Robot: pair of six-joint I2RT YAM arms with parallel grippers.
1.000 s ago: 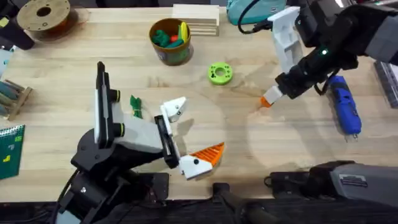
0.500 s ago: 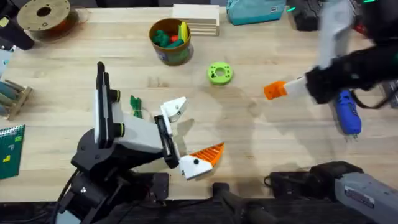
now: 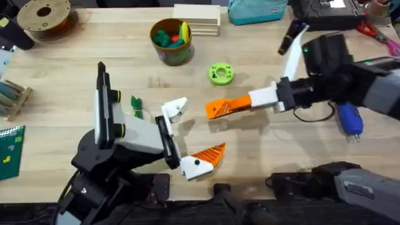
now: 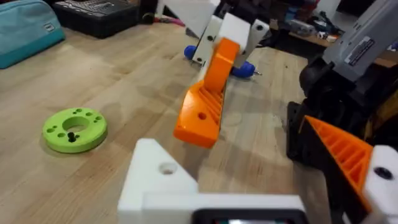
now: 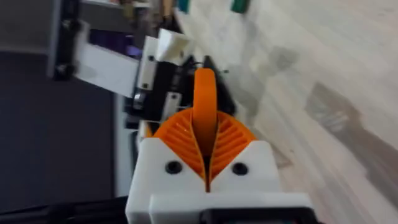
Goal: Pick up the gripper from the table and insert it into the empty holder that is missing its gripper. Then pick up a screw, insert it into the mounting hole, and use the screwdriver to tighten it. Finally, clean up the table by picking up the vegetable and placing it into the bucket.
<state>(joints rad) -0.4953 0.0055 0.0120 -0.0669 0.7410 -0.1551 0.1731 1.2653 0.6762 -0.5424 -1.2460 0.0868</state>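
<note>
My right gripper (image 3: pixel 245 104) is shut on the orange wedge-shaped gripper (image 3: pixel 220 108) and holds it above mid-table, pointing at my left arm. In the right wrist view the ribbed pads (image 5: pixel 230 140) clamp the gripper (image 5: pixel 204 102) edge-on. My left gripper (image 3: pixel 187 135) stands open. Its far finger is the bare white holder (image 3: pixel 177 107), its near finger carries an orange wedge (image 3: pixel 210 154). From the left wrist, the gripper (image 4: pixel 205 102) hangs just beyond the holder (image 4: pixel 161 180). The green vegetable (image 3: pixel 136 106) lies left of the holder. The bucket (image 3: pixel 171 41) is at the back. The blue screwdriver (image 3: pixel 349 119) lies at the right.
A lime-green ring disc (image 3: pixel 220 74) sits behind the held gripper, with a small dark piece in its middle (image 4: pixel 71 135). A filament spool (image 3: pixel 45 15) is at the back left. Wooden blocks (image 3: pixel 197 19) and a teal pouch (image 3: pixel 256 9) line the back edge.
My right arm has swung from the table's right side toward the middle, carrying the orange gripper left and turning it to point at the left arm. The left arm has stayed still.
</note>
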